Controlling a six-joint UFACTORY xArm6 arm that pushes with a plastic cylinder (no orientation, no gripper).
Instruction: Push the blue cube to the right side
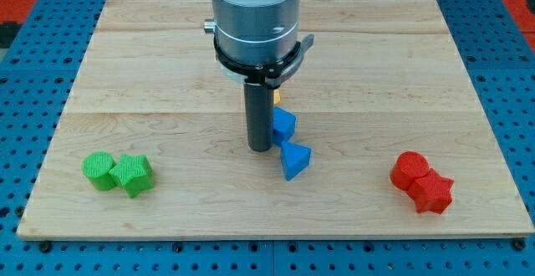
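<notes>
Pushing rightward is the step: your dark rod's tip, my tip (259,147), sits just left of the small blue plastic cube (284,125) near the middle of the pale wooden worktop (150,67). No jaws on this rig, only a rod. Keep the push centred on the cube's left face; the blue triangular block (294,160) just below, toward the bottom edge, may snag.

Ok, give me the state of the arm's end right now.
No gripper, holding nothing: my tip rests on the board just left of the two blue blocks, seemingly touching the upper one.
</notes>
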